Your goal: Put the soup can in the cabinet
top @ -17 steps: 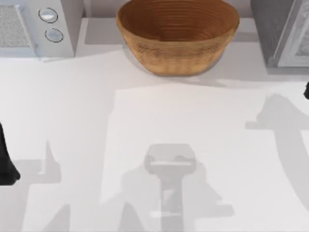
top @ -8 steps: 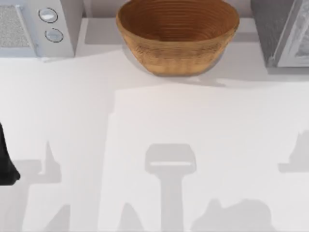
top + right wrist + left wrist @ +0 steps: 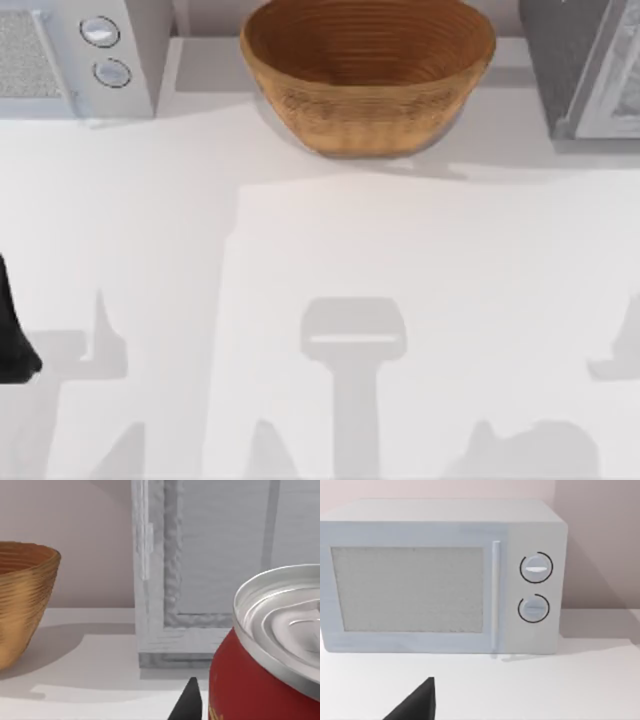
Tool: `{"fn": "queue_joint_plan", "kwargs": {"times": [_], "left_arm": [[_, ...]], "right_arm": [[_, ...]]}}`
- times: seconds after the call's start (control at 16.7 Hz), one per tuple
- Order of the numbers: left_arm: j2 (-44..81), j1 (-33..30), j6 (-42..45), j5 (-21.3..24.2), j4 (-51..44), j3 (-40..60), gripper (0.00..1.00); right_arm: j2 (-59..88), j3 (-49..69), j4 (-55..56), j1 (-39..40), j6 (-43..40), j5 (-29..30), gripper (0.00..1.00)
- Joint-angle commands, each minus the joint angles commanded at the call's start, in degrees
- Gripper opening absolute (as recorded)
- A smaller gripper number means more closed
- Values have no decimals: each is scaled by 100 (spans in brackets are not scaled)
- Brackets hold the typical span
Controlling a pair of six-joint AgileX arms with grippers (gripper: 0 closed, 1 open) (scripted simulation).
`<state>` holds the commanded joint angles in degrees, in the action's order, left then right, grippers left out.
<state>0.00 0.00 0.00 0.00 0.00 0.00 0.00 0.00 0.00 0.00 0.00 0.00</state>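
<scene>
Right wrist view: the soup can (image 3: 270,660) is seen very close to the camera, upright, its red wall and shiny silver lid taking up one corner. A dark fingertip (image 3: 187,702) of the right claw shows just beside the can's wall; contact cannot be made out, so whether the right claw is clenched on the can or released cannot be told. Beyond the can the cabinet (image 3: 200,570) stands on the white surface (image 3: 90,680), with its grey framed door facing the camera, and the woven bowl (image 3: 22,600) sits well apart from it.

From above, the bowl (image 3: 367,72) is placed at the far middle of the surface (image 3: 400,250), the microwave (image 3: 75,55) at the far left and the cabinet (image 3: 585,65) at the far right. The left arm (image 3: 12,335) is parked at the left edge. A dark tip (image 3: 415,705) of the left claw is seen before the microwave (image 3: 440,575); its state cannot be told.
</scene>
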Motion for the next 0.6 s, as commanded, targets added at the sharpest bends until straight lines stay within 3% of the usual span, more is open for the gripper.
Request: {"fn": "queue_joint_plan", "kwargs": {"times": [0.3, 0.6], "left_arm": [[0, 0, 0, 0, 0, 0, 100], [0, 0, 0, 0, 0, 0, 100]], "right_arm": [[44, 70, 13, 23, 16, 11, 0], [662, 1115, -103, 134, 29, 108, 0]]}}
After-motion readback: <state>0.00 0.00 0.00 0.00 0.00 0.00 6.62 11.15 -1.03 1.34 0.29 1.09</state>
